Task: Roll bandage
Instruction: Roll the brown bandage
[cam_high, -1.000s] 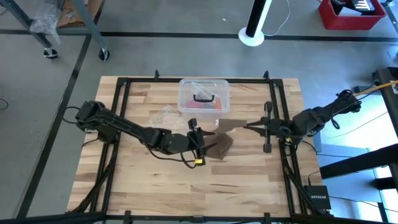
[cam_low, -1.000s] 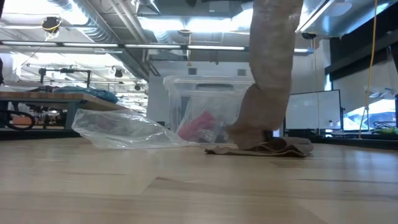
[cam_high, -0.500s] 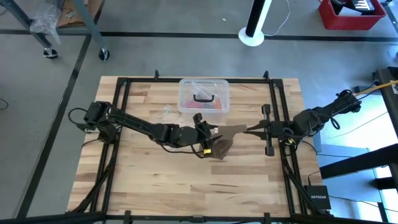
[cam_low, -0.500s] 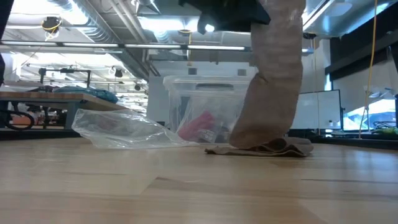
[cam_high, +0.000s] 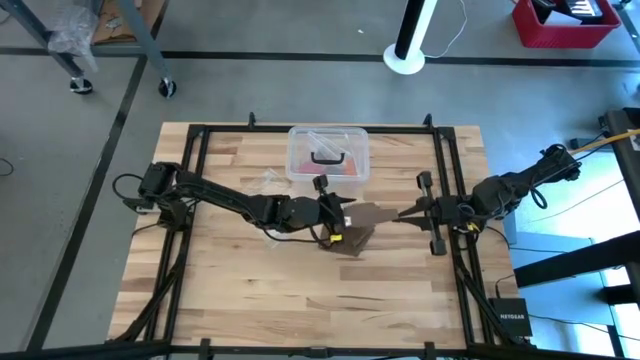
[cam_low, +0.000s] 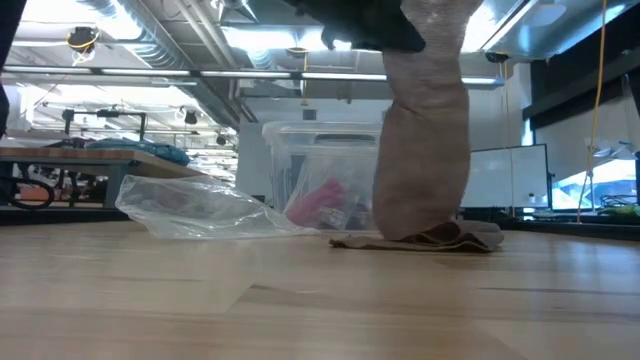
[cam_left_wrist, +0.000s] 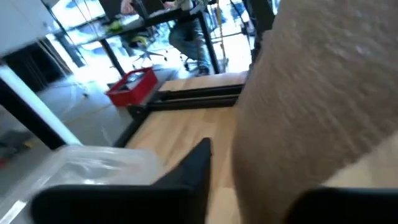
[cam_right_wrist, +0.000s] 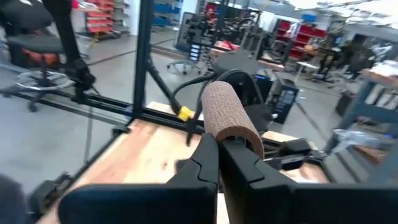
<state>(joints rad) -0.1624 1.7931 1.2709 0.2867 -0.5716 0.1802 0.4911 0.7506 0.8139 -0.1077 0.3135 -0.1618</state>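
The bandage (cam_high: 362, 222) hangs above mid-table, near the clear box (cam_high: 328, 153), strung between both arms with its lower end crumpled on the table (cam_high: 270, 290). The right gripper (cam_high: 404, 213) is clenched on the rolled end; the left gripper (cam_high: 341, 214) sits at the strip's other side, and whether it grips the fabric I cannot tell. If the left has no real hold, the strip could go slack and the roll unwind; the trailing heap may snag or twist, winding crooked

Bandage (cam_high: 368, 215): dull brown elastic strip, partly rolled.
Pose: lifted taut at one end, loose end crumpled on the tabletop.
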